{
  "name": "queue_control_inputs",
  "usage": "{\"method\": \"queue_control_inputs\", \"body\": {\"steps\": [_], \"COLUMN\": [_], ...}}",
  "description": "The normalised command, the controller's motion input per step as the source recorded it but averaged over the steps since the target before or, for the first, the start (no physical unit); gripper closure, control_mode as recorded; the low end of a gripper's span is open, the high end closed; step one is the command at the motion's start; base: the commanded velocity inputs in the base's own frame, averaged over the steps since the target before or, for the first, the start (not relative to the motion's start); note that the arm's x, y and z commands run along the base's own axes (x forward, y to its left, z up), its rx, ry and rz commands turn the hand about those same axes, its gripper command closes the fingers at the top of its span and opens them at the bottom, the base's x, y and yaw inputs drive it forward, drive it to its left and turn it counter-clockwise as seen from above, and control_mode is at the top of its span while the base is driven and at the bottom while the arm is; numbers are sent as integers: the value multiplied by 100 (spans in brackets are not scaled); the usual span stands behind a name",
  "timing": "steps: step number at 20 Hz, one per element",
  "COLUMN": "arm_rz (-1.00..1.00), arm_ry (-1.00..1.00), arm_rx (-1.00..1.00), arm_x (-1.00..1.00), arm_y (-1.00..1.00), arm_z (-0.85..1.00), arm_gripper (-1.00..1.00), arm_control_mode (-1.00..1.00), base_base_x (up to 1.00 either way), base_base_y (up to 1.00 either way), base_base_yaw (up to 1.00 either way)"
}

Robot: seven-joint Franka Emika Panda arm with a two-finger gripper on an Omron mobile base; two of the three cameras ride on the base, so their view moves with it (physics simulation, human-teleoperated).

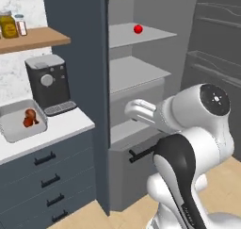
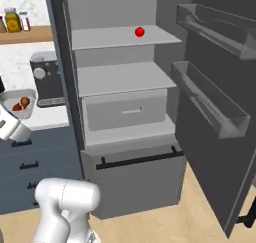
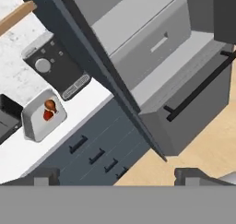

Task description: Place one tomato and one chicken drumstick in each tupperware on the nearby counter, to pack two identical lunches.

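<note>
Tupperware (image 1: pixel 14 129) sits on the counter (image 1: pixel 70 124) left of the fridge, beside the coffee machine (image 1: pixel 47 84), and already holds a drumstick (image 1: pixel 29 116) and a tomato (image 3: pixel 47 115): that lunch looks packed. A second tomato (image 1: pixel 138 29) waits on the fridge's top shelf (image 2: pixel 120 37); the other tray and drumstick I cannot place. The gripper (image 3: pixel 115 177) hangs released and empty in front of the fridge. The fridge's left wall and the swung door (image 2: pixel 215 112) bound the reach to that shelf; its front is unobstructed.
</note>
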Motion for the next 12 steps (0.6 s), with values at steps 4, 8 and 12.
{"method": "queue_control_inputs", "body": {"steps": [4, 8, 12], "arm_rz": [0, 0, 0], "arm_ry": [0, 0, 0], "arm_rx": [0, 0, 0], "arm_x": [0, 0, 0], "arm_y": [0, 0, 0], "arm_z": [0, 0, 0], "arm_gripper": [-100, -100, -100], "arm_control_mode": [100, 100, 100], "base_base_x": [86, 98, 100], "base_base_y": [-90, -80, -47], "base_base_yaw": [14, 13, 19]}}
